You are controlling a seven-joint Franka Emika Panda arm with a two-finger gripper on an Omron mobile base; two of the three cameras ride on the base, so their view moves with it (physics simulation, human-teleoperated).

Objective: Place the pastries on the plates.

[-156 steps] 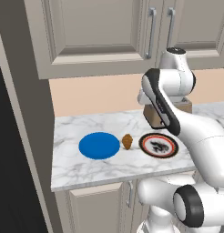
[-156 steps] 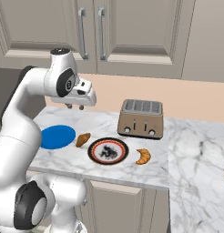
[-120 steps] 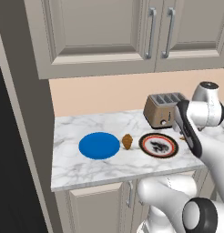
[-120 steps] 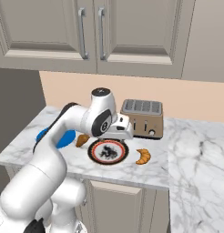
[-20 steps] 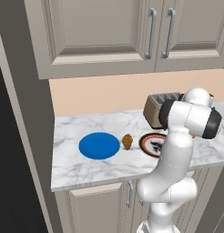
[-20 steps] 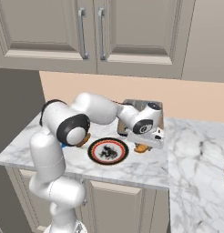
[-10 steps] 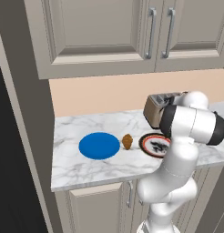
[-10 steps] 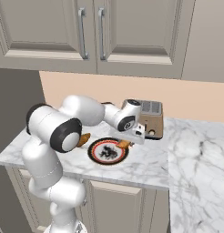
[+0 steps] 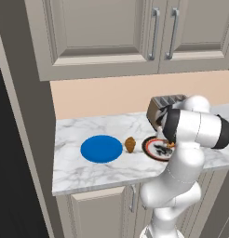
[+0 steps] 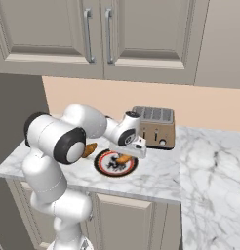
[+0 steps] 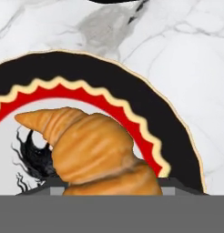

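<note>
One croissant [image 10: 123,159] is held pinched in the gripper [image 10: 128,157] just above the patterned plate [image 10: 103,164], evidently for release there; the other croissant [image 9: 130,144] lies beside the blue plate [image 9: 101,148].

Patterned plate [image 9: 152,149] half hidden behind arm [image 9: 195,130]

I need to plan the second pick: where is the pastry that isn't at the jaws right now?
In the left base view, the loose pastry sits on the marble counter between the blue plate on its left and the patterned plate on its right.
</note>
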